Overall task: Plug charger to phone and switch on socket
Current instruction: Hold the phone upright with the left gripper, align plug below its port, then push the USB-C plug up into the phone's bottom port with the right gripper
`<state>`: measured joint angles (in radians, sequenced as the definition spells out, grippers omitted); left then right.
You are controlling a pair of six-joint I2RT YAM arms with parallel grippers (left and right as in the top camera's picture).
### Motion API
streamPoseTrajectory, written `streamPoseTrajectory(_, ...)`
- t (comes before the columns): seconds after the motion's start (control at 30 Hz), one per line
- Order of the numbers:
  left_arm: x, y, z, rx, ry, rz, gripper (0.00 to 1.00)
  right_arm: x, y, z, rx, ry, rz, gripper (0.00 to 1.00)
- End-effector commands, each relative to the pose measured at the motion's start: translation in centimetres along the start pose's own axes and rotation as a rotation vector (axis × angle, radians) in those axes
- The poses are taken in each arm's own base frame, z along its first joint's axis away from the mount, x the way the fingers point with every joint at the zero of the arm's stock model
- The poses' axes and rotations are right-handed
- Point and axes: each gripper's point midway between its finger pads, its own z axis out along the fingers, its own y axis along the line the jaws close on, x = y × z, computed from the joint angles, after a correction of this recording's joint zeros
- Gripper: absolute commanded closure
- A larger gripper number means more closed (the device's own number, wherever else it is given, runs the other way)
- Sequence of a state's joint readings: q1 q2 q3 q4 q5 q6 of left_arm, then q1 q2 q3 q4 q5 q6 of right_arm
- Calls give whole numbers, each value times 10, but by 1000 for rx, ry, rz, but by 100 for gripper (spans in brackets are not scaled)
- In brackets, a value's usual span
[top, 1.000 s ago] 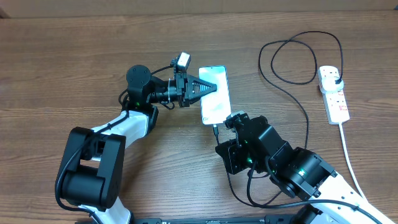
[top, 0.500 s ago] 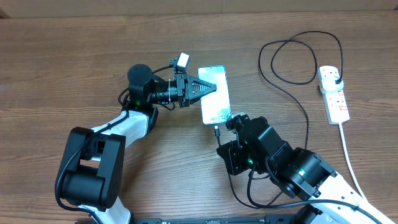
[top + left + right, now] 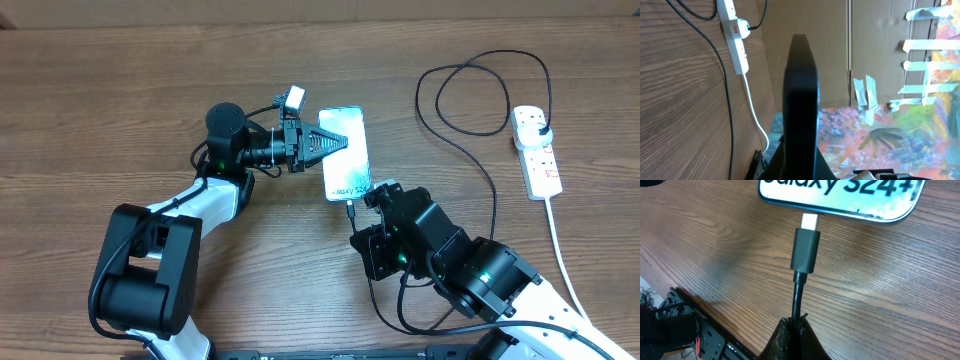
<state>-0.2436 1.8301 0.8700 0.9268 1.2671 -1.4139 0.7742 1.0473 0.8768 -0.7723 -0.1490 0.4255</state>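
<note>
The right gripper (image 3: 796,323) was pinched nearly shut on the charger (image 3: 806,250), gripping the thin black cable just behind the connector body. The bright metal tip met the bottom edge of the phone (image 3: 840,195) and part of it was still showing, so how deep it sat could not be told. The connector stood square to that edge.

From overhead, the left gripper (image 3: 343,140) reached in from the left, its fingers drawn to a narrow point. The upper finger lay across the top half of the screen and the gripper was clamped on the phone's left side. Its wrist camera showed only a dark slab edge-on, with no gap visible.

The phone was held in the air above mid-worktop (image 3: 120,90), screen up, its length running away from the robot, between the two grippers.

The socket (image 3: 537,150) sat well apart at the far right, with the charger's plug in its far end. Its white cord (image 3: 565,255) trailed toward the near edge. The black cable looped widely between phone and socket and passed close by the right arm. Bare wood lay open to the left and beyond the phone.
</note>
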Motion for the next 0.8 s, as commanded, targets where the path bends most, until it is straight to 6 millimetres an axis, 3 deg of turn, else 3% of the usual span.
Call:
streamPoseTrajectory(0.0,3,-11,2,14,27,17,96,-3,1,-2,5,-14,-13,96)
streamPoseTrajectory(0.77,8,-11,2,17,54,-18,96,-3,0,-2,8,-17,-14,96)
